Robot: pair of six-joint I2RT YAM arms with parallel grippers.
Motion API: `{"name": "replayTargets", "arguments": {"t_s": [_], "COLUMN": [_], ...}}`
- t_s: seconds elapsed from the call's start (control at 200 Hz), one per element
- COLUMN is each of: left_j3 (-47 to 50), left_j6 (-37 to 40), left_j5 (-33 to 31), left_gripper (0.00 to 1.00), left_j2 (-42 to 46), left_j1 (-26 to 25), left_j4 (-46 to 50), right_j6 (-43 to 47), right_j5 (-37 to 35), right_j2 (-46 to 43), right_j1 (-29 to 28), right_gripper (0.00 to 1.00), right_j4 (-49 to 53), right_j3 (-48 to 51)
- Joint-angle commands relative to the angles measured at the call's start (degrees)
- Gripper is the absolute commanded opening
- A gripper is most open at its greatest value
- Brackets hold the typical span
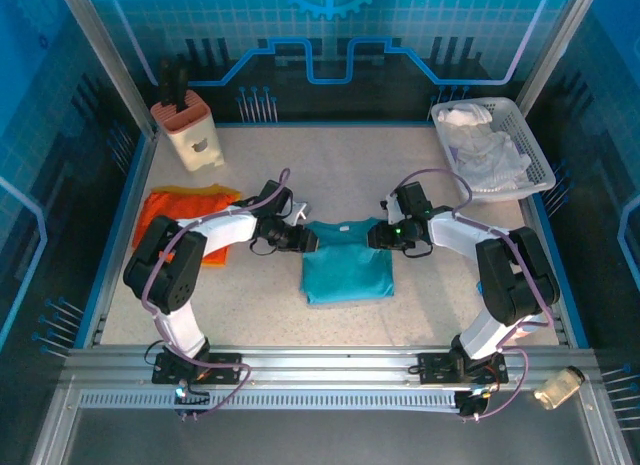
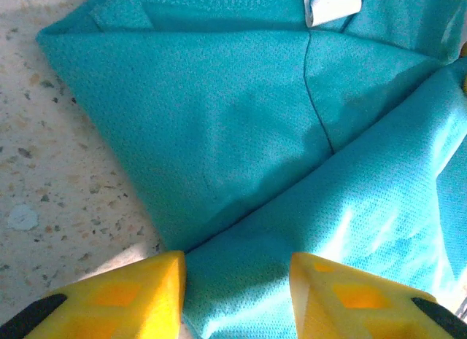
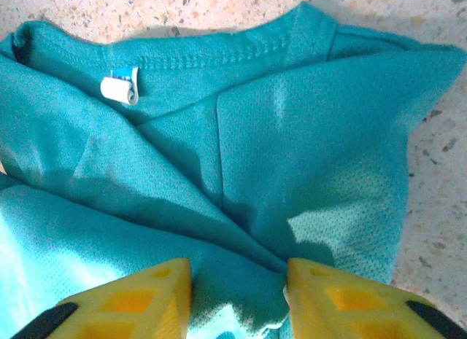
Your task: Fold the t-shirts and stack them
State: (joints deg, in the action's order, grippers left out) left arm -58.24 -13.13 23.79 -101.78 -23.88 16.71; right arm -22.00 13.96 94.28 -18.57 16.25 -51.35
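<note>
We see the teal shirt [image 1: 347, 270] lying partly folded in the middle of the table [image 1: 250, 300]. The left gripper [image 1: 306, 241] is at its top left corner. The right gripper [image 1: 377, 235] is at its top right corner. Both grippers have their yellow fingers [image 2: 146, 291] partly open, with teal cloth lying between them. The orange shirt [image 1: 180, 210] lies flat at the left of the picture, well apart.

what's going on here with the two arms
Both arms are working on the teal t-shirt in the middle of the table. The left gripper and right gripper sit at its far corners by the collar, jaws open with cloth between them. It looks partly folded. The orange t-shirt lies apart at the left, not yet stacked.
</note>
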Motion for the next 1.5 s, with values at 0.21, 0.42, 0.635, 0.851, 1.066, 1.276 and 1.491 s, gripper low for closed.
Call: {"name": "replayTargets", "arguments": {"t_s": [0.21,0.42,0.635,0.851,1.066,1.276,1.491], "left_j3": [0.9,1.4,3.6,4.4,3.9,2.6,2.9], "left_j6": [0.8,0.6,-1.6,-2.9,-4.2,-4.0,-4.5], "left_j5": [-0.8,-5.2,-3.2,-1.0,0.4,0.7,0.9], "left_gripper": [0.34,0.46,0.51,0.49,0.41,0.31,0.11], "left_j2": [-1.9,0.7,2.0,-0.5,-1.0,-1.8,-0.7], "left_j1": [-1.6,-1.4,-1.0,-1.0,-1.1,-1.0,-1.2], "left_j4": [-1.6,0.8,-1.1,-3.9,-5.9,-5.4,-5.3], "right_j6": [-1.4,-1.4,-1.6,-1.6,-1.7,-2.1,-3.1], "right_j5": [0.3,-0.9,-1.0,-1.0,-0.5,0.4,1.9], "right_j2": [0.6,0.0,0.1,0.2,0.0,0.0,-0.6], "right_j1": [0.0,0.1,0.1,0.1,0.2,0.4,0.9], "right_gripper": [0.22,0.22,0.19,0.15,0.13,0.09,0.06], "right_j4": [-1.2,-0.2,-0.1,0.3,0.3,0.2,3.0], "right_j3": [0.6,2.2,2.4,2.2,1.9,1.5,-1.1]}}
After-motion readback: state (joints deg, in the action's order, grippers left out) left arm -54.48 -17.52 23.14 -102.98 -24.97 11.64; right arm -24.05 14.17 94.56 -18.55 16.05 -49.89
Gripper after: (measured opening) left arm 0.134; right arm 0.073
